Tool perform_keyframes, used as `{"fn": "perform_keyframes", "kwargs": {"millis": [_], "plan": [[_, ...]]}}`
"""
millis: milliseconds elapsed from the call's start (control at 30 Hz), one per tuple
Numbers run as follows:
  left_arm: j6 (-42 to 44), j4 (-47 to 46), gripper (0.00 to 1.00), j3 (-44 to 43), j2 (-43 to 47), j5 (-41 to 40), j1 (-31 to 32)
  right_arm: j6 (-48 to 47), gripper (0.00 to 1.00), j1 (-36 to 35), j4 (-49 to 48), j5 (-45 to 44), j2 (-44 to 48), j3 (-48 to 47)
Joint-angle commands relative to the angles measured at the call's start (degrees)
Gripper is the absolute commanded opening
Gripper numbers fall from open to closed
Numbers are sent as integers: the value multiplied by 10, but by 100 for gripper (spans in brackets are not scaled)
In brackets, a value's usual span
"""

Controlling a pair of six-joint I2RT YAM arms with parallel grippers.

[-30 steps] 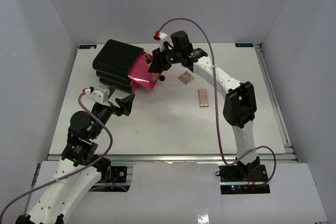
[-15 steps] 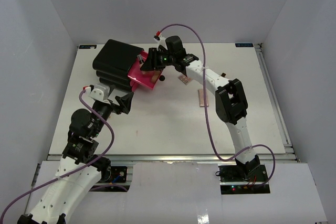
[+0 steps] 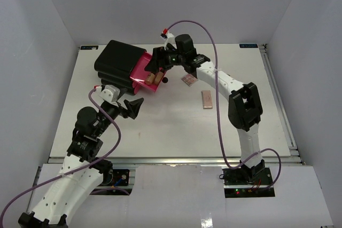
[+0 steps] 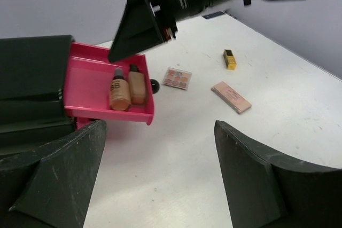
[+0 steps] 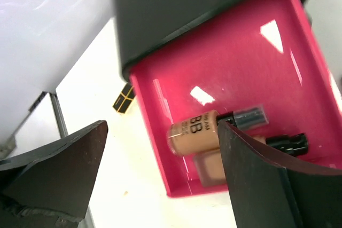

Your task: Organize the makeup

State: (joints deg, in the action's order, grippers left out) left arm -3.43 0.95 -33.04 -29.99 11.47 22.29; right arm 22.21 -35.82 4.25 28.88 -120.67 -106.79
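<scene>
The black box's (image 3: 116, 61) pink drawer (image 3: 140, 73) stands pulled out. Inside it lie the beige black-capped bottle (image 5: 199, 131) and a second beige black-capped piece (image 5: 212, 168), side by side; the left wrist view also shows this bottle (image 4: 119, 92). My right gripper (image 3: 158, 65) hovers open just above the drawer, holding nothing. On the table are the pink square palette (image 3: 188, 79), the pink rectangular palette (image 3: 207, 100) and the yellow-black tube (image 4: 230, 59). My left gripper (image 3: 131, 105) is open and empty, high over the table in front of the drawer.
The drawer's black knob (image 3: 166, 80) sticks out toward the square palette. The right arm (image 3: 227, 81) reaches across the back of the table. White walls (image 3: 48, 52) close in the table on three sides.
My right gripper has opened above the pink drawer, and the beige bottle now lies in it. The left arm has edged right and forward.
</scene>
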Motion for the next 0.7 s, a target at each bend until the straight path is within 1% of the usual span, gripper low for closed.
{"fn": "perform_keyframes", "kwargs": {"millis": [0,67,133,200,233,267,300,333,367,433,467,500,567,600,667], "plan": [[-17,-41,88,-7,-58,101,-2,-148,90,48,-26,96,141,62],[-36,-51,81,-21,-117,136,-2,-186,90,90,-35,164,202,135],[-60,-51,65,-56,-166,167,1,-197,90,143,-73,282,251,196],[-68,-41,51,-92,-219,165,18,-201,92,178,-83,315,292,281],[-65,-29,45,-119,-249,147,37,-214,96,196,-82,311,321,320],[-59,-18,41,-141,-289,127,73,-235,98,209,-76,302,348,351],[-41,-4,37,-179,-321,84,105,-256,99,225,-67,276,377,379],[-29,14,35,-205,-352,53,133,-276,96,235,-59,248,411,409],[-22,36,33,-223,-386,33,161,-294,90,242,-53,223,449,441],[-3,100,20,-311,-456,-39,191,-288,66,271,-61,190,534,515],[2,126,14,-345,-498,-66,207,-279,54,281,-72,170,567,533],[11,144,11,-369,-528,-86,209,-278,53,286,-82,154,591,556],[31,180,9,-425,-605,-154,233,-274,48,305,-109,122,645,623],[50,189,9,-441,-646,-175,240,-274,48,320,-116,110,668,653],[82,198,14,-480,-687,-234,254,-272,48,347,-128,111,683,673]]}}
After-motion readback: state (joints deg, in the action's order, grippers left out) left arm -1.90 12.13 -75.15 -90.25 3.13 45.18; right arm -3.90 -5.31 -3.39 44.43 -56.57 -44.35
